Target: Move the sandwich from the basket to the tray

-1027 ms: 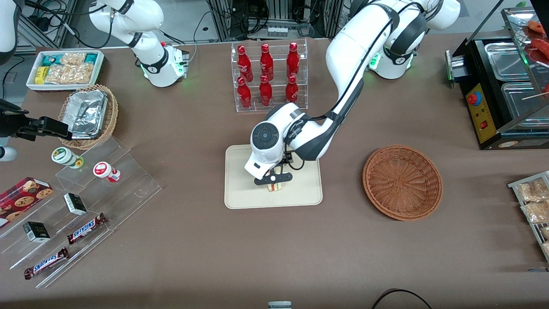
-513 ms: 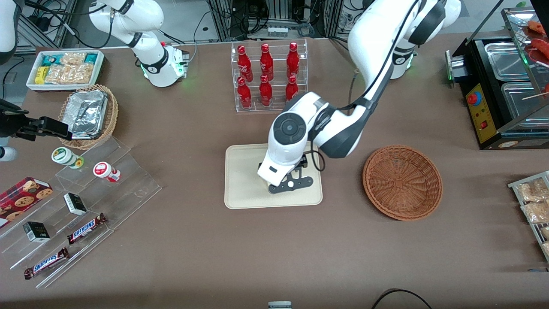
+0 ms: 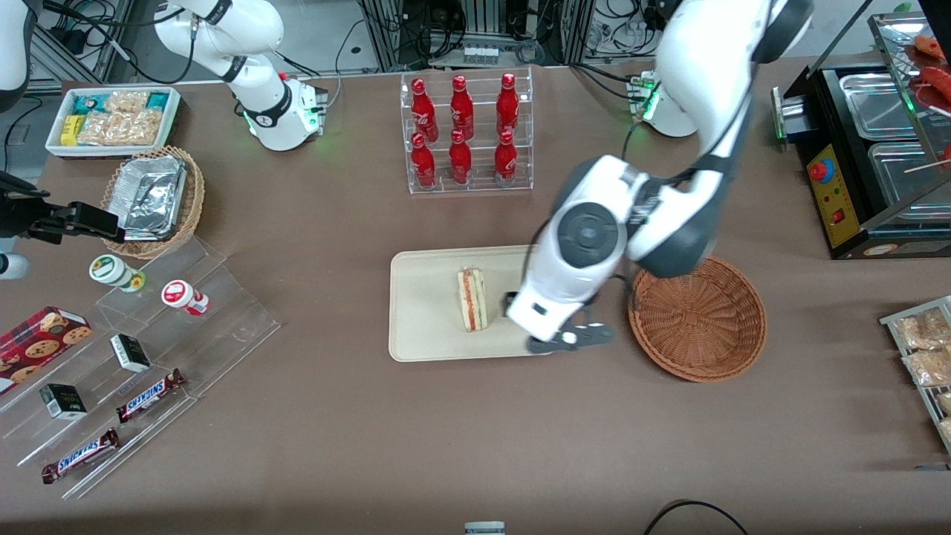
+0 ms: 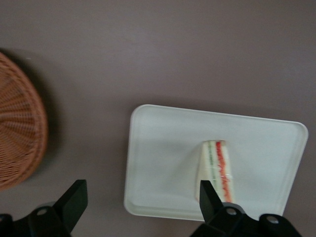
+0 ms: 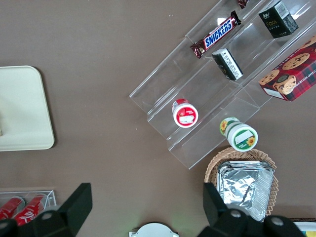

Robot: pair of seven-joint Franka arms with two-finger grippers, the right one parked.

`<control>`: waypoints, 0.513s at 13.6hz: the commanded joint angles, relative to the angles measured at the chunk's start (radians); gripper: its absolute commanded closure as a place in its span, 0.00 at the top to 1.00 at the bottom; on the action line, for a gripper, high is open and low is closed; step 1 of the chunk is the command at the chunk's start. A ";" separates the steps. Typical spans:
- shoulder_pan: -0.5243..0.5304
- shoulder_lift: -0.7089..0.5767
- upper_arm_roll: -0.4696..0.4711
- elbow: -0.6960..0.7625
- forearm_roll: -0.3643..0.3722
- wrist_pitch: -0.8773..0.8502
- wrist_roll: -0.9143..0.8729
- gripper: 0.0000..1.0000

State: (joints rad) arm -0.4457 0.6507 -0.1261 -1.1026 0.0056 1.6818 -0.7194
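- Your sandwich (image 3: 472, 299) lies on the tray (image 3: 423, 327), near its middle, filling edge up, clear of the rim; placement looks complete.
- The tray sits at the table (image 3: 446, 446) centre, between the bottle rack (image 3: 466, 134) and the table's front edge.
- Your pincer (image 4: 140, 210) hangs wide and empty above the tray's edge toward the basket (image 3: 697, 316), touching nothing.
- The basket holds nothing, just beside the tray toward the working arm's end.
- Judgement: releasing mid-tray keeps the wedge off the rim; only retreat remains.

Your front camera looks steeply down over the whole brown counter (image 3: 334, 446). Both wrist cameras face straight down, closer; all three share the flat cream rectangular tray (image 3: 423, 327) (image 4: 163, 163) (image 5: 22, 108).
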 commanded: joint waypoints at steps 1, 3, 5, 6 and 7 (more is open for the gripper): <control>0.083 -0.055 -0.007 -0.031 -0.009 -0.060 0.052 1.00; 0.134 -0.126 -0.004 -0.138 -0.001 -0.047 0.168 1.00; 0.214 -0.198 -0.006 -0.230 -0.009 -0.040 0.288 1.00; 0.244 -0.227 -0.006 -0.262 -0.010 -0.045 0.340 1.00; 0.268 -0.253 -0.006 -0.293 -0.010 -0.047 0.375 1.00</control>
State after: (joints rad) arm -0.2269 0.5075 -0.1240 -1.2650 0.0055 1.6293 -0.4232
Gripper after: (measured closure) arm 0.000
